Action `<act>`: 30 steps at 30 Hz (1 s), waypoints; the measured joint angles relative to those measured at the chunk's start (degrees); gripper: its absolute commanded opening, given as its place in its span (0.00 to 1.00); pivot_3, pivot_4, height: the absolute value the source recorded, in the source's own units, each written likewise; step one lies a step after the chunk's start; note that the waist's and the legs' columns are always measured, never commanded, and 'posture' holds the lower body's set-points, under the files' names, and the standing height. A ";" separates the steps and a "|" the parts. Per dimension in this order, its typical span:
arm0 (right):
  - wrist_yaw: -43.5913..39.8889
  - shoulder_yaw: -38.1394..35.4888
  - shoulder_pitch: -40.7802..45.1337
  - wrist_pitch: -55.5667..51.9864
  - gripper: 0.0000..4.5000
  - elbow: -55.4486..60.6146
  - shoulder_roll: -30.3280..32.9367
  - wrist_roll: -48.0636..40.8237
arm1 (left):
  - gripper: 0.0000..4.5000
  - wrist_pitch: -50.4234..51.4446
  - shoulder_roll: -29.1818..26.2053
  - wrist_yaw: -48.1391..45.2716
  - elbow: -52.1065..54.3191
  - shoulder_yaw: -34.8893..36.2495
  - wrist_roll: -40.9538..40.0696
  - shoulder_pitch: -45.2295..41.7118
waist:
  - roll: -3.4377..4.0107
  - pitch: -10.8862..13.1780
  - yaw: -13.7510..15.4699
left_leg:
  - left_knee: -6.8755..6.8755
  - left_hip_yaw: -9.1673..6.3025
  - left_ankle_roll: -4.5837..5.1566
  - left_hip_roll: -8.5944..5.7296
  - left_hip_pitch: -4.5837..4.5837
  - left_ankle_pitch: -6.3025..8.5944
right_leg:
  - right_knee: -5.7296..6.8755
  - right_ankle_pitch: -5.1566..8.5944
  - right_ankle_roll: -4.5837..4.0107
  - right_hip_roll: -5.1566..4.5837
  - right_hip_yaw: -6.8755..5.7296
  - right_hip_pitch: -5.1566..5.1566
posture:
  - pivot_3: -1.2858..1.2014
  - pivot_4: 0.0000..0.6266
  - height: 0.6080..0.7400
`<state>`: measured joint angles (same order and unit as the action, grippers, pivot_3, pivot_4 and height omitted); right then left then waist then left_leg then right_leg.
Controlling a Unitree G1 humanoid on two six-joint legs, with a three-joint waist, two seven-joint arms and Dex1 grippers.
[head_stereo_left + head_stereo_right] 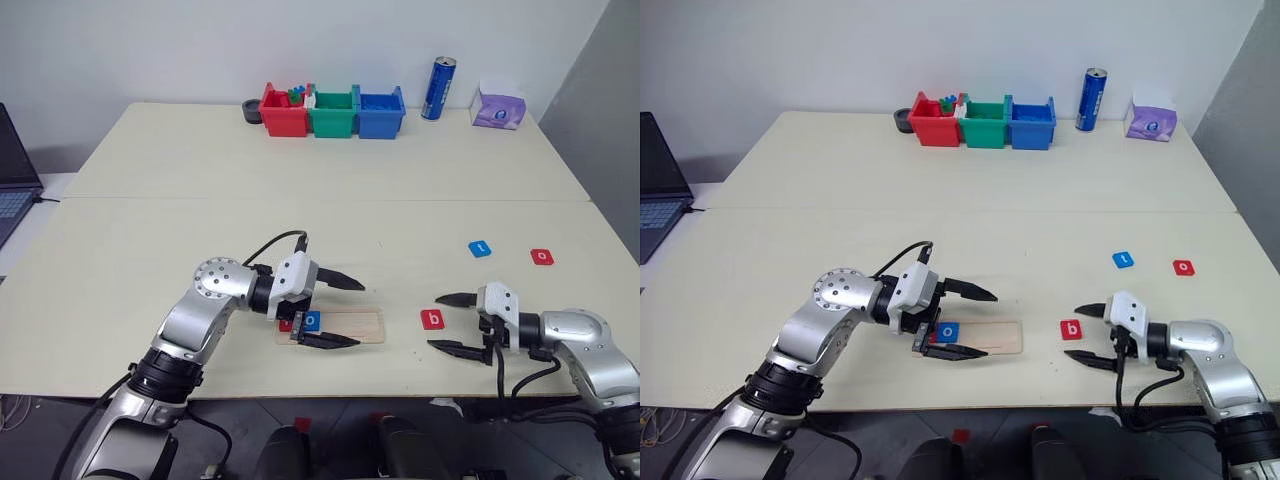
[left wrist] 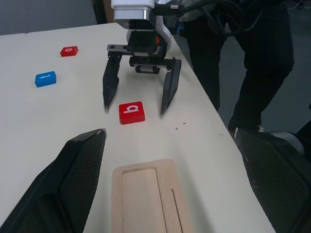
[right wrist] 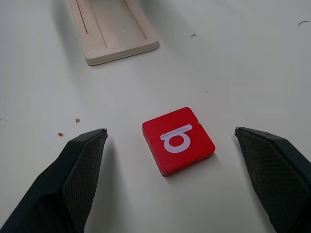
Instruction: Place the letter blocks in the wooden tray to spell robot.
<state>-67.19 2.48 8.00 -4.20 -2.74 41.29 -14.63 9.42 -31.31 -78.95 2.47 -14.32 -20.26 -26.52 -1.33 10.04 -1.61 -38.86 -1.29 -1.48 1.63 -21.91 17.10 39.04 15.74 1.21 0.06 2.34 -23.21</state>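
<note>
R gripper (image 1: 448, 322) jaws spread wide, empty; red b block (image 3: 178, 140) lies flat btwn the tips, apart from both. Risk: off-centre close nudges or spins it. L gripper (image 1: 338, 312) also released, straddling wooden tray (image 1: 355, 327) w/ blue o (image 1: 311, 321) just behind tips; could bump tray.

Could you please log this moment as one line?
right gripper: open, facing red b block | left gripper: open over wooden tray

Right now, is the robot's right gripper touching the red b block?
Apart. In the right wrist view the right gripper is open, and bare table shows between the red b block and each finger.
</note>
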 measured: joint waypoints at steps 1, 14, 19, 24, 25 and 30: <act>0.18 0.16 0.07 -0.15 0.91 -0.01 -0.20 0.01 | 1.00 0.00 -0.01 -0.06 0.00 0.00 0.00 0.00 | 0.00 0.00 0.01 | 0.00 0.00 0.00 0.00 0.00 0.00 | 0.00 0.00 0.00 0.00 0.00 0.00 | 0.52 0.24 1.00; -0.36 1.01 0.65 -0.08 0.32 -0.42 0.66 -0.09 | 1.00 -0.09 0.00 -0.35 0.00 0.00 0.08 0.32 | 0.00 0.00 0.02 | -0.02 0.02 0.00 -0.01 0.01 0.00 | 0.01 0.00 0.00 -0.01 -0.01 0.01 | 0.52 0.24 1.00; -0.33 1.01 2.68 -3.74 0.32 2.28 0.88 -1.40 | 1.00 -1.25 -0.82 -0.38 -0.14 0.65 -0.01 1.02 | 0.02 0.01 -0.13 | -0.03 0.01 0.00 0.02 0.03 0.00 | 0.05 -0.01 -0.02 0.01 0.00 0.00 | 0.52 0.24 1.00; 1.02 2.42 8.53 -12.19 0.32 11.76 -1.62 -4.83 | 1.00 -3.13 -5.73 -1.43 -3.08 5.38 -0.11 1.49 | 0.06 0.01 -0.25 | -0.01 -0.12 0.00 0.11 0.06 0.00 | 0.08 -0.04 -0.08 0.12 -0.02 0.00 | 0.52 0.24 1.00; 1.41 3.66 9.57 -14.06 0.32 13.19 -2.52 -5.01 | 1.00 -3.51 -6.64 -1.90 -2.98 6.23 -0.37 2.21 | 0.06 0.01 -0.13 | -0.01 -0.12 0.00 0.10 0.04 0.00 | 0.06 -0.04 -0.08 0.11 -0.04 0.00 | 0.52 0.24 1.00; 3.87 9.90 11.84 -16.99 0.32 12.98 -9.21 -4.22 | 1.00 -2.51 -9.58 -2.80 -1.88 8.62 -2.40 6.35 | 0.03 0.03 0.13 | -0.02 -0.09 0.00 0.08 -0.06 0.00 | 0.00 -0.04 -0.07 -0.08 -0.06 -0.02 | 0.52 0.24 1.00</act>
<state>-63.32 12.38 19.85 -21.19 10.24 32.08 -18.84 6.91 -40.89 -81.75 0.58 -5.70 -22.66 -20.17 -1.31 10.07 -1.48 -38.88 -1.38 -1.48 1.71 -21.97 17.10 39.05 15.71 1.13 -0.02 2.28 -23.23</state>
